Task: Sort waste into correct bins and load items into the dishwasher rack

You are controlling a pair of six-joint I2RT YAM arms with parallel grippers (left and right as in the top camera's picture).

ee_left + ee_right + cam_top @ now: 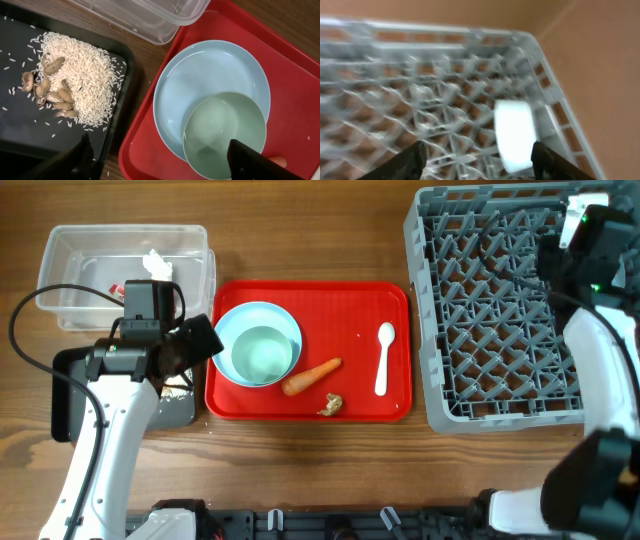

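A pale blue plate point(228, 325) point(200, 70) with a pale bowl point(262, 352) point(222, 130) on it sits on the red tray. A carrot point(311, 377), a brown lump point(331, 404) and a white spoon point(384, 358) lie beside it. The clear tub point(70, 280) point(150, 17) holds tissue point(157, 264) and a red wrapper point(117, 287). The black tray point(175, 410) point(20, 130) holds rice point(85, 75). My left gripper point(205, 340) point(160, 167) is open and empty over the red tray's left edge. My right gripper point(572, 238) point(480, 165) is open over the grey rack point(500, 320) point(420, 75). The cup and second bowl are not identifiable.
The red tray point(390, 300) point(150, 155) lies between the bins and the rack. Peanuts point(50, 90) lie in the rice. A blurred whitish object point(515, 132) sits in the rack near its corner; I cannot tell what it is.
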